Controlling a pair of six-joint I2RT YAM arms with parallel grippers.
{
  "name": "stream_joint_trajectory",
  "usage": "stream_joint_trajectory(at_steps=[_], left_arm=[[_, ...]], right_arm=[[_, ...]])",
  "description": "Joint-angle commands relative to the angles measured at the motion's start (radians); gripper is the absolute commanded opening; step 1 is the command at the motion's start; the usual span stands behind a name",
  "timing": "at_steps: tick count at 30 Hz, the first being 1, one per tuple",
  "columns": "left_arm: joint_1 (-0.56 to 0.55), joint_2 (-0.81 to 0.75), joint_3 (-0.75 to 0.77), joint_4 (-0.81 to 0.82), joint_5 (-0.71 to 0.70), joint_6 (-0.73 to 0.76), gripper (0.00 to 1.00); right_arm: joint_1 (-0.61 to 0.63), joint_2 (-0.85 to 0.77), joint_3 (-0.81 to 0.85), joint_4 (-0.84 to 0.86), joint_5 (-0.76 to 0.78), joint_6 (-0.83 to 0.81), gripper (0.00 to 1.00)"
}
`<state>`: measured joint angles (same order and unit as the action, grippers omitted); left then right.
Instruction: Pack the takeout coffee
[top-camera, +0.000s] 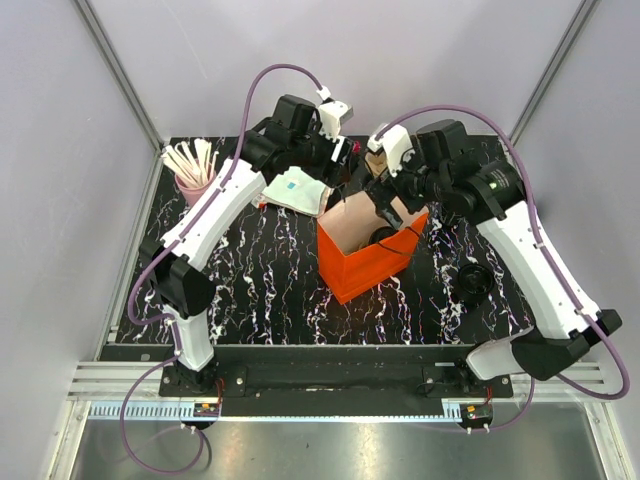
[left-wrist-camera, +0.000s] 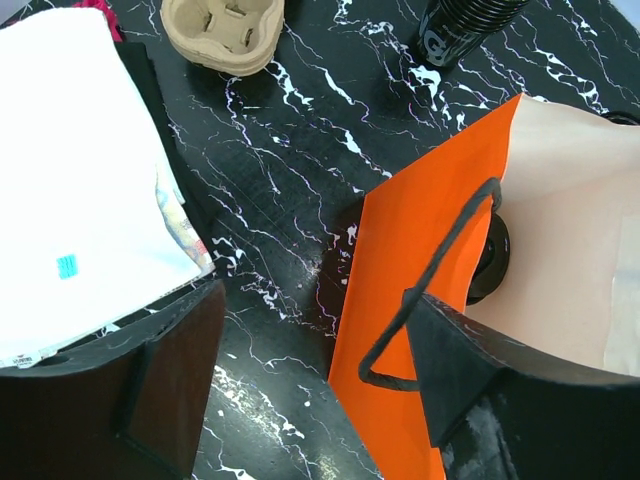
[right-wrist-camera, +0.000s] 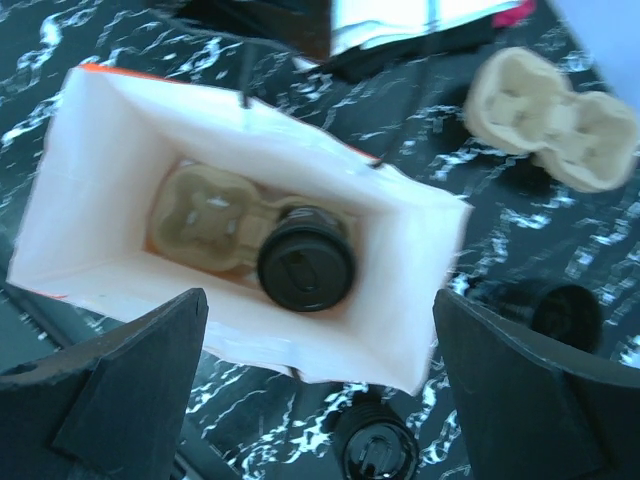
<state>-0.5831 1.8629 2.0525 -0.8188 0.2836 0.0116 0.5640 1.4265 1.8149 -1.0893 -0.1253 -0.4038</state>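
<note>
Sitting in one hollow of the cardboard tray (right-wrist-camera: 195, 220) at the bottom of the orange bag (top-camera: 365, 268), the takeout coffee (right-wrist-camera: 305, 268) stands upright with its lid on; the tray's other hollow is bare. The cup looks properly seated, so I judge the step in hand to be getting clear of the bag without upsetting it.

Directly over the bag's mouth, the right hand (right-wrist-camera: 318, 300) has its fingers spread wide and grips nothing. Lifting it straight up before any sideways travel would be wise, since the paper walls stand close on both sides and a brushed wall could tip the bag.

At the bag's outer face, the left hand (left-wrist-camera: 315, 295) is also open and empty, with the black cord handle (left-wrist-camera: 445, 245) lying just beside one finger. Backing away from the wall should keep that loop from snagging.

Out on the desk (top-camera: 270, 290) lie a spare tray (right-wrist-camera: 550, 115) and two more black cups (right-wrist-camera: 375, 450) (right-wrist-camera: 560, 310). If the bare hollow is meant to be filled, the nearer cup seems the easier reach.
</note>
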Motion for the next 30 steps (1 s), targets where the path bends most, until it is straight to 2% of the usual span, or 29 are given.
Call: stream_joint_trajectory(at_steps=[1,3,4,7,12,21,27,30], left_arm=[[-0.007,-0.054,0.055,0.024,0.025,0.021,0.68],[-0.009,-0.054,0.06,0.024,0.029,0.022,0.61],[-0.011,-0.05,0.063,0.024,0.029,0.024,0.53],[-0.011,-0.042,0.083,0.018,0.025,0.033,0.41],[-0.012,-0.019,0.133,0.004,0.017,0.056,0.31],[-0.012,0.028,0.205,-0.005,0.005,0.077,0.1],[-0.012,0.05,0.233,-0.01,0.0,0.085,0.0],[-0.014,0.058,0.239,-0.011,-0.004,0.088,0.0]], right_arm=[[-0.007,-0.054,0.037,0.074,0.156,0.014,1.0],[-0.027,-0.064,0.035,0.104,0.226,0.022,1.0],[-0.039,-0.067,0.035,0.115,0.239,0.029,1.0],[-0.111,-0.083,0.032,0.141,0.257,0.042,1.0],[-0.177,-0.112,-0.002,0.175,0.265,0.042,1.0],[-0.248,-0.166,-0.14,0.313,0.391,0.049,1.0],[-0.338,-0.192,-0.209,0.379,0.411,0.065,1.0],[-0.386,-0.204,-0.238,0.407,0.408,0.074,1.0]])
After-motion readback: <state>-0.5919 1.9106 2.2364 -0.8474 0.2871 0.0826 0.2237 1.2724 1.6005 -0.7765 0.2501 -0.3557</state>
